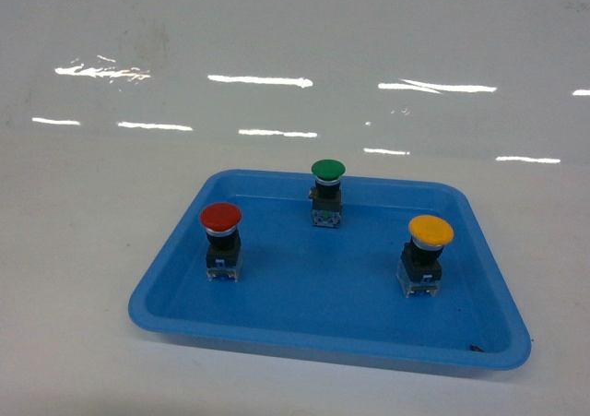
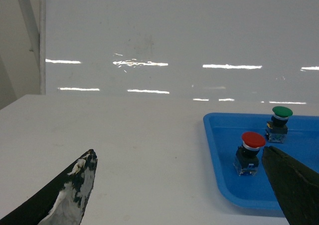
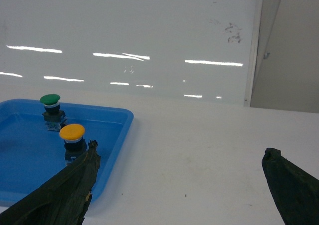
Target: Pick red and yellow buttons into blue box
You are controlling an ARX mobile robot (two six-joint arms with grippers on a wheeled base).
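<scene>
The red button (image 1: pixel 221 240) (image 2: pixel 248 152) stands upright at the left of a shallow blue tray (image 1: pixel 277 328), the yellow button (image 1: pixel 425 254) (image 3: pixel 73 141) at its right. The blue box is out of view. My left gripper (image 2: pixel 178 155) is open over bare table left of the tray, with its right finger in front of the tray beside the red button. My right gripper (image 3: pixel 180 152) is open over bare table right of the tray, and its left finger overlaps the yellow button's base. Neither gripper shows in the head view.
A green button (image 1: pixel 326 193) (image 2: pixel 278 123) (image 3: pixel 51 111) stands at the back middle of the tray (image 2: pixel 219 180) (image 3: pixel 117 135). The white table (image 1: pixel 83 250) ends at a glossy white wall (image 1: pixel 295 47). A wall corner shows at far right (image 3: pixel 254 45) and far left (image 2: pixel 40 40).
</scene>
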